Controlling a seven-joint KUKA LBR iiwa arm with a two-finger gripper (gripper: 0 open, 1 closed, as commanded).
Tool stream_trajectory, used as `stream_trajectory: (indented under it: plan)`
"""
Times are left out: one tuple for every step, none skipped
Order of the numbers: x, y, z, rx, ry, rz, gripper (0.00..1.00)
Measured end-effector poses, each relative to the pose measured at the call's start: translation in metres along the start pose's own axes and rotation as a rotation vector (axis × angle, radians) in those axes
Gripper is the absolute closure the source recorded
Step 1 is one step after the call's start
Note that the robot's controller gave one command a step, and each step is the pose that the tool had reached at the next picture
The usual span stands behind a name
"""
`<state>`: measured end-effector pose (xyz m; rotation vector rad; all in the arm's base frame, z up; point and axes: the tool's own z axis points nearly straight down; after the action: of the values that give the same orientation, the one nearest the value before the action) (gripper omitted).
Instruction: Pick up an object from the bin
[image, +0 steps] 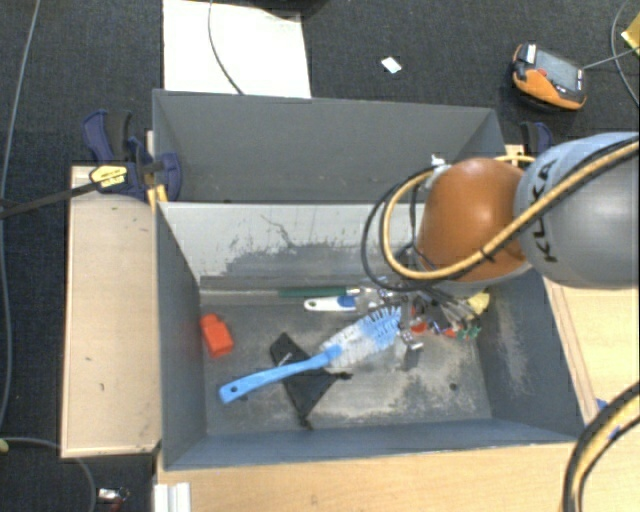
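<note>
gripper is seen at bristle head of long blue plastic brush | middle of grey metal bin | gripper state cannot be told

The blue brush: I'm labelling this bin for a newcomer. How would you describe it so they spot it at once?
On the floor of the grey metal bin, in the middle, lies a long blue brush, slanting from handle tip at near left to bristle head at right. Its neighbours, an orange block at left and a black piece under its handle, are short and handleless.
</note>
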<state>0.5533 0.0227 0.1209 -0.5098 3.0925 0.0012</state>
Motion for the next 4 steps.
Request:
stream_trajectory:
  plan:
    - [0.000,-0.010,0.048,-0.004,0.019,0.102,0.00]
    - [-0.007,0.019,0.052,-0.002,0.008,0.020,0.00]
    - [-0.001,-0.005,0.051,-0.002,0.016,0.086,1.00]
    - [-0.001,-0.005,0.051,-0.003,0.016,0.086,1.00]
